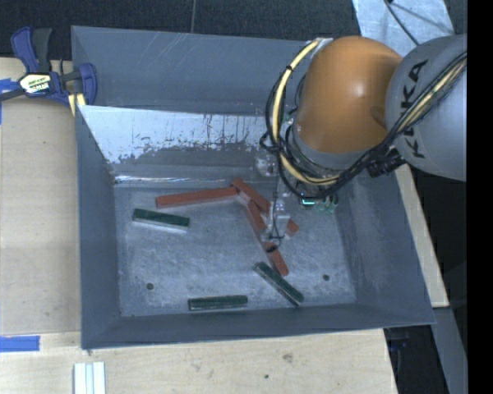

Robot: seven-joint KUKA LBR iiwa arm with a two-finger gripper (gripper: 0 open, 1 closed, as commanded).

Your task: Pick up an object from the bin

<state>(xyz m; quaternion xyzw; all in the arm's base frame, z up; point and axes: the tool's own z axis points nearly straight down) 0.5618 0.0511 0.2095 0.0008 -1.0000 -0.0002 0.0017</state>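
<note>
From where I stood, looking down into the grey metal bin, the arm came in from the right with its rounded orange cover hanging over the bin's far right part, black and yellow cables looped around it. Below the cover the gripper reached down to the floor of the bin, right of the middle. Its tip sat at the lower end of a small cluster of crossed red-brown sticks, touching or nearly touching them. I could not tell whether the tool was clenched or released, nor whether it had hold of any stick.

A longer red-brown stick lay nearly level to the left of that cluster, its right end meeting it. Just below the gripper lay a short red-brown piece, tilted, and against its lower end a dark green bar slanted down towards the near right corner. A second dark green bar lay flat along the near wall, apart from the others. A third dark green bar rested on the left side of the floor, just under the longer stick's left end and well apart from the gripper
</note>
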